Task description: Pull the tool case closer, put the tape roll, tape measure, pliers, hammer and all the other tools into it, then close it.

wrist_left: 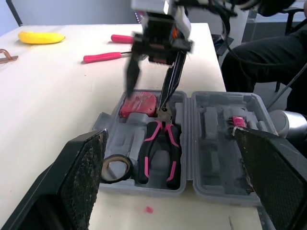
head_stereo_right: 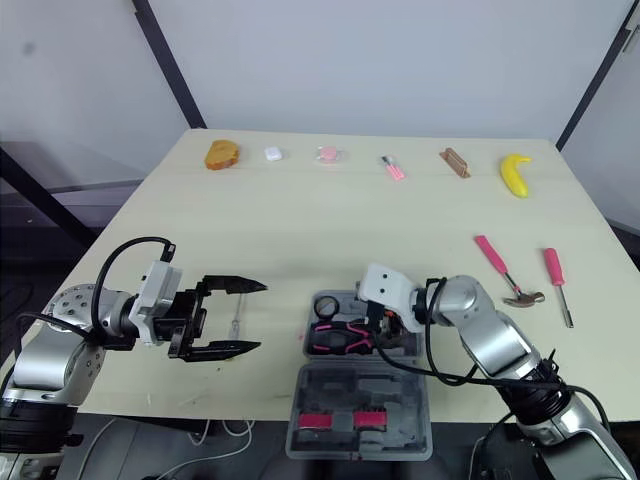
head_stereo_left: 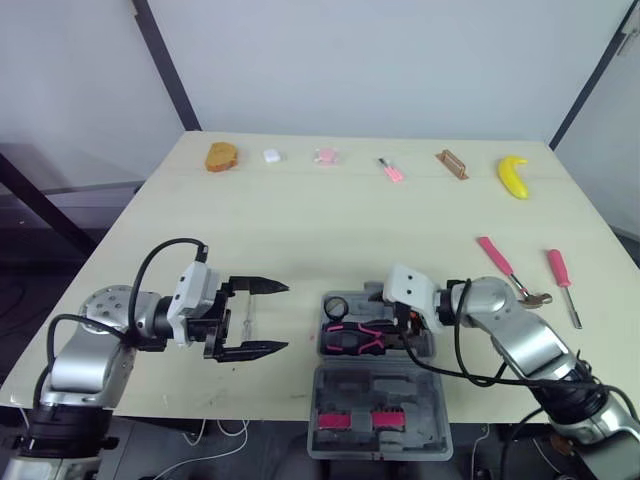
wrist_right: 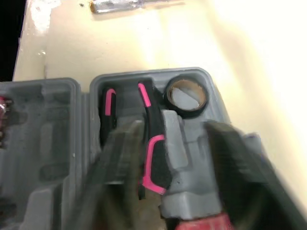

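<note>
Pliers [head_stereo_left: 352, 338] sit in the tool case [head_stereo_left: 380, 385], my right claw [wrist_left: 146, 93] partly open just above them, left claw [head_stereo_left: 283, 318] open too. Next I'd close my right claw on the pliers

One grey tool case [head_stereo_left: 380, 388] lies open. Inside it are one tape roll [wrist_left: 115, 167], one pair of pliers [wrist_left: 158, 153] and one red tape measure [wrist_left: 139, 104], and its lid holds two pink pieces [head_stereo_left: 332, 421].

There are two screwdrivers: one pink screwdriver [head_stereo_left: 563, 285] right of the case and one clear-handled screwdriver [head_stereo_left: 247, 322] left of it. One pink-handled hammer [head_stereo_left: 503, 265] also lies right of the case.

Well beyond the case are six things in a row, one of each:
- brown bread-like lump [head_stereo_left: 221, 156]
- white block [head_stereo_left: 271, 155]
- pink packet [head_stereo_left: 325, 156]
- small pink tool [head_stereo_left: 391, 170]
- brown bar [head_stereo_left: 452, 164]
- yellow banana [head_stereo_left: 514, 176]
</note>
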Controlling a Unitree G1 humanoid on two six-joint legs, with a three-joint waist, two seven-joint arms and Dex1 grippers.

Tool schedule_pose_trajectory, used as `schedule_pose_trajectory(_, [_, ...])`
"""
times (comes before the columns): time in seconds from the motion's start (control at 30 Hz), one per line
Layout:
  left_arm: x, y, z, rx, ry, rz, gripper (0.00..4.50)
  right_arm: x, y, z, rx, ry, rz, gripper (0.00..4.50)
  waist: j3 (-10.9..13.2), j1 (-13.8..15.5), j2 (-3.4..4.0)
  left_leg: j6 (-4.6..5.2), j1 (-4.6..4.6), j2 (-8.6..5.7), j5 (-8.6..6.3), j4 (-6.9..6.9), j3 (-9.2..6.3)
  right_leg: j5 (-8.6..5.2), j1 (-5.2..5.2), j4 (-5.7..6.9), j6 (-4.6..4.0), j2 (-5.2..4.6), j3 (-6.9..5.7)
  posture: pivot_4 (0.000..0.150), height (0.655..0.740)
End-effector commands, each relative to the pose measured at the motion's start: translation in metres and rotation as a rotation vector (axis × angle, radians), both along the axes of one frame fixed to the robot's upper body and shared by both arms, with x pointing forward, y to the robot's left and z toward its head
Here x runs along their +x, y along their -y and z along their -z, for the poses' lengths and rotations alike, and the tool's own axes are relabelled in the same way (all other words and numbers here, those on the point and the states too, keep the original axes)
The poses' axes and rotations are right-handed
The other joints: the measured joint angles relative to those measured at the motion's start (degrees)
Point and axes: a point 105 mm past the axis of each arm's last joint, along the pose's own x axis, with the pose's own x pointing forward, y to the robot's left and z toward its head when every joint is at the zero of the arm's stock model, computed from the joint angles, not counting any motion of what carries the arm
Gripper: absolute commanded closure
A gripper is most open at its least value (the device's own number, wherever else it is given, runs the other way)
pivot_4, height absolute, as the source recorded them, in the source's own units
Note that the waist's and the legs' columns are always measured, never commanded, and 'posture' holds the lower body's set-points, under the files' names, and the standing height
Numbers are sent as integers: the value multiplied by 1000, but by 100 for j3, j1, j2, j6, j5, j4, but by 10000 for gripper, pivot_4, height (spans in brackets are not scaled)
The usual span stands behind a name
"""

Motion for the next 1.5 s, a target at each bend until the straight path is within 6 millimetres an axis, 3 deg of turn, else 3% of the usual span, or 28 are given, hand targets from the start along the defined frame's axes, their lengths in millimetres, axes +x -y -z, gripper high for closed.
schedule_pose_trajectory(0.03, [-1,2,-5,-10,25,10,0,2,-3,-7,53,61,-14,43693,0,-3,0,0,0,1,0,0,0,0,0,0,0,1,0,1500,7400])
schedule_pose_trajectory(0.47, [-2,0,-2,-2,24,-1,0,7,7,39,44,-49,32,44561,0,6,0,0,1,1,0,0,0,0,1,-1,0,1,0,1500,7400])
schedule_pose_trajectory(0.57, [-1,-1,1,20,31,-8,0,7,17,73,-45,-116,79,44561,-2,7,-3,0,4,1,0,0,1,0,3,-1,0,2,0,1500,7400])
schedule_pose_trajectory(0.73, [-3,-1,3,12,15,-10,0,0,28,104,-161,-191,103,44561,-15,1,-7,0,29,1,0,-1,5,-1,21,5,-1,2,6,1500,7400])
schedule_pose_trajectory(1.0, [-3,-3,7,28,-5,-35,0,-22,47,153,-383,-322,87,44561,-111,4,-25,0,205,6,-2,-50,12,-32,168,-11,-45,2,9,1500,7400])
schedule_pose_trajectory(1.07, [-3,-3,8,28,-6,-36,0,-21,45,154,-368,-323,98,44561,-159,8,-60,0,251,8,-2,-80,11,-39,209,-24,-58,2,6,1500,7400])
schedule_pose_trajectory(1.13, [-4,-3,9,26,-9,-39,0,-20,45,155,-374,-320,105,44561,-183,7,-50,0,299,10,-2,-105,15,-42,248,-49,-61,1,7,1500,7400])
schedule_pose_trajectory(1.33, [-4,-3,11,23,-13,-45,0,-16,54,163,-437,-274,108,44561,-229,-1,-30,-1,309,20,-2,-114,16,-44,255,-67,-65,4,5,1500,7400])
schedule_pose_trajectory(1.4, [-4,-4,10,24,-13,-47,0,-9,46,152,-359,-246,132,44561,-234,-2,-31,-1,312,22,-2,-115,16,-45,255,-66,-68,5,5,1500,7400])
schedule_pose_trajectory(1.5, [-3,-9,11,25,-10,-67,0,7,26,118,-176,-155,162,44561,-230,3,-26,-1,309,28,-2,-115,15,-46,254,-67,-71,4,5,1500,7400])
